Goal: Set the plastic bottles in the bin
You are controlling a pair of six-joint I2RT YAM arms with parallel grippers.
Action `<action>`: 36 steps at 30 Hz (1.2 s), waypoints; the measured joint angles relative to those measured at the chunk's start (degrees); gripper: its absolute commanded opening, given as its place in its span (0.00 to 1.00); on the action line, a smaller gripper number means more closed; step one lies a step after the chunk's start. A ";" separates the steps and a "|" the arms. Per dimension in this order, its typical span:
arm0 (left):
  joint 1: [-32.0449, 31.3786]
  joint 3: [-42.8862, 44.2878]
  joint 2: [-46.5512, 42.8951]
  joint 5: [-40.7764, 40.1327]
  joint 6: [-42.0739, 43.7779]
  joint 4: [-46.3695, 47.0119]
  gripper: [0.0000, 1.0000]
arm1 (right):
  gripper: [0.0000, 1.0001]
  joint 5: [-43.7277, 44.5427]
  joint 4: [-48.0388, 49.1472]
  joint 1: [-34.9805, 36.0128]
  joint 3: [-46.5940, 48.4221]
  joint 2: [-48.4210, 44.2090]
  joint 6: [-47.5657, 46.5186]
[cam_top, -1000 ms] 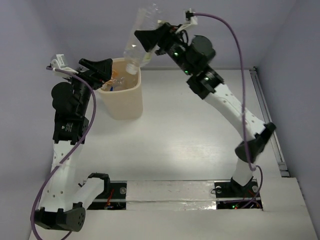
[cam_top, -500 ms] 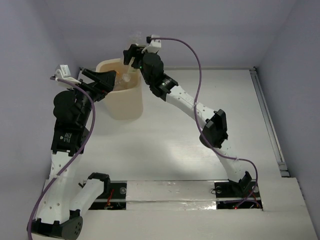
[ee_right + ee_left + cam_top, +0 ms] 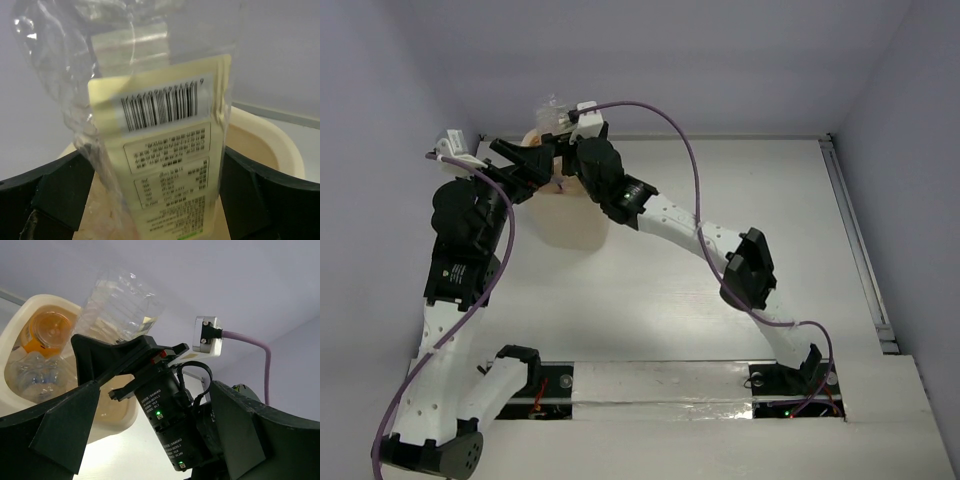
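Observation:
My right gripper point(image 3: 563, 152) is open around a clear plastic bottle with a cream label point(image 3: 165, 150), upright over the mouth of the cream bin point(image 3: 578, 225). The bottle's clear end point(image 3: 552, 106) sticks up above the jaws. The left wrist view shows that bottle point(image 3: 120, 307), the right gripper point(image 3: 125, 357), the bin's rim point(image 3: 17, 322), and an orange bottle point(image 3: 47, 330) and a clear bottle point(image 3: 35, 375) inside the bin. My left gripper point(image 3: 525, 168) is open and empty beside the bin's left rim. The bin's rim point(image 3: 272, 132) shows behind the labelled bottle.
The two grippers meet over the bin at the table's far left corner, close to the back wall. A metal rail point(image 3: 855, 240) runs along the table's right edge. The right arm's purple cable point(image 3: 660, 115) loops above the table.
My right arm has swung left and down with the bottle, from above the bin's right side to over its mouth. My left gripper has stayed by the bin's left rim.

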 measured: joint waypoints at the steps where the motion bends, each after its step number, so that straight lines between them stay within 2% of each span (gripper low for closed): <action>1: -0.02 0.00 0.02 -0.20 0.26 -0.09 0.90 | 1.00 -0.17 -0.66 -0.02 -0.24 -0.17 0.02; 8: -0.09 2.08 2.05 -2.58 2.47 -1.07 0.91 | 1.00 -1.16 -4.61 -0.59 1.03 -2.84 0.04; 15: -0.09 3.39 2.36 -4.44 4.13 -1.25 0.90 | 1.00 -1.20 -3.04 -0.61 -6.43 -16.24 0.31; 18: -0.09 2.86 1.70 -4.72 4.26 -1.25 0.85 | 0.96 -1.22 -1.68 -0.61 -10.27 -21.05 0.59; 19: -0.09 2.47 1.33 -4.72 4.28 -1.27 0.83 | 0.93 -1.18 -1.53 -0.61 -11.43 -22.23 0.87; 22: -0.09 1.90 0.59 -4.66 4.46 -1.79 0.70 | 0.74 -1.77 -1.20 -0.63 -15.93 -25.46 1.97; 25: -0.09 1.60 -0.04 -4.46 4.55 -2.14 0.57 | 0.47 -2.80 -1.42 -0.61 -22.58 -29.83 3.26; 26: -0.09 1.29 -0.48 -4.33 4.55 -2.29 0.52 | 0.31 -3.06 -1.70 -0.59 -25.20 -31.67 3.67; 27: -0.09 1.09 -1.01 -4.17 4.42 -2.75 0.41 | 0.22 -3.50 -1.57 -0.59 -28.09 -33.90 4.20; 29: -0.09 1.09 -1.81 -3.69 4.15 -3.67 0.27 | 0.00 -3.89 -2.43 -0.59 -34.10 -39.23 5.60; 31: -0.09 1.20 -2.71 -3.26 3.87 -4.76 0.10 | 0.00 -4.11 -2.91 -0.59 -42.34 -46.66 8.07; 35: -0.09 2.45 -4.31 -1.99 3.13 -8.72 0.07 | 0.00 -3.26 -4.37 -0.59 -52.24 -63.47 10.86; 36: -0.09 2.75 -4.76 -1.68 2.93 -9.75 0.15 | 0.00 -2.47 -6.08 -0.59 -54.31 -68.15 11.80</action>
